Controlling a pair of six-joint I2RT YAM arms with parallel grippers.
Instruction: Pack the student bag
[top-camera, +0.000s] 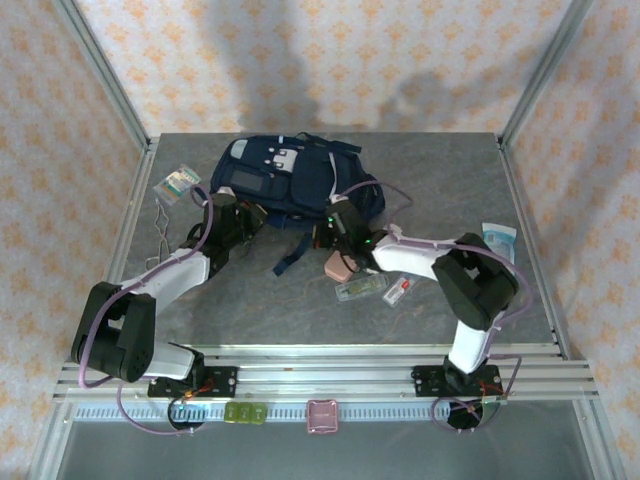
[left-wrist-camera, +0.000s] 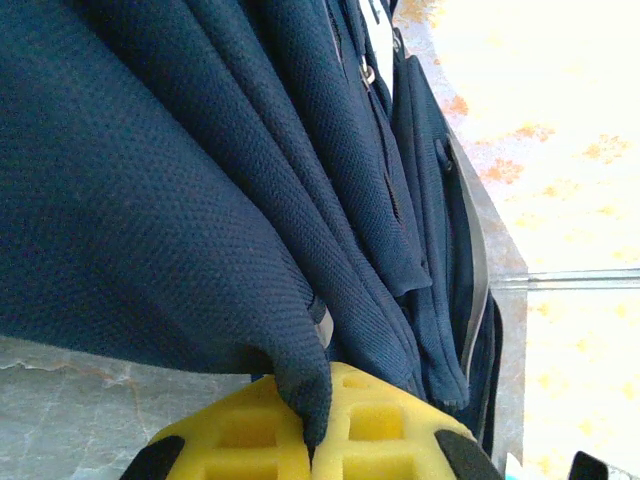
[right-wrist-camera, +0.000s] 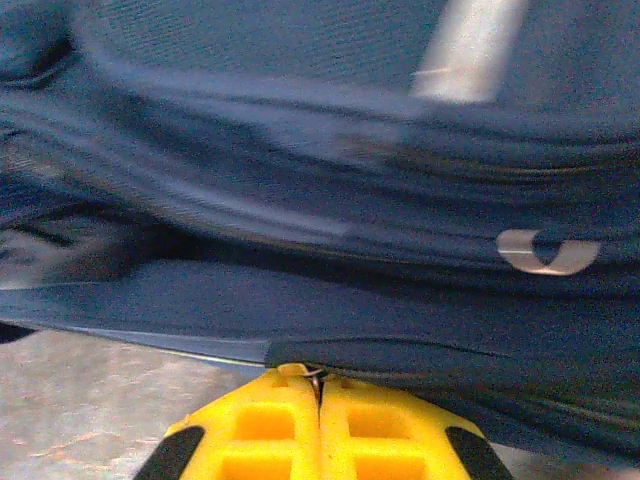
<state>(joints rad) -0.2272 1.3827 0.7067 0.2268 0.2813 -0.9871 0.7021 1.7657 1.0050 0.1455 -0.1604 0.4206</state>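
1. Top view: your left gripper (top-camera: 243, 215) and right gripper (top-camera: 335, 218) both sit against the near edge of the student bag (top-camera: 290, 175), which lies flat at the back middle of the table (top-camera: 450, 170). A pink object (top-camera: 340, 265) and a clear case (top-camera: 360, 288) lie just beside the right arm. A wide swing of that arm could sweep them out of place.

2. Left wrist view: the yellow fingers (left-wrist-camera: 250, 430) are clenched on a thin fold (left-wrist-camera: 305, 390) of the bag's navy fabric. It is only a pinch of cloth. Pull sharply and it may slip free, or you may drag the whole bag instead of lifting the flap.

3. Right wrist view: the fingers (right-wrist-camera: 270, 420) are pressed together at the bag's lower seam (right-wrist-camera: 400, 355), with a small metal glint (right-wrist-camera: 315, 375) at the tips, possibly a zipper pull. The picture is blurred, so I cannot tell whether anything is truly caught. If not, your pull comes away empty.
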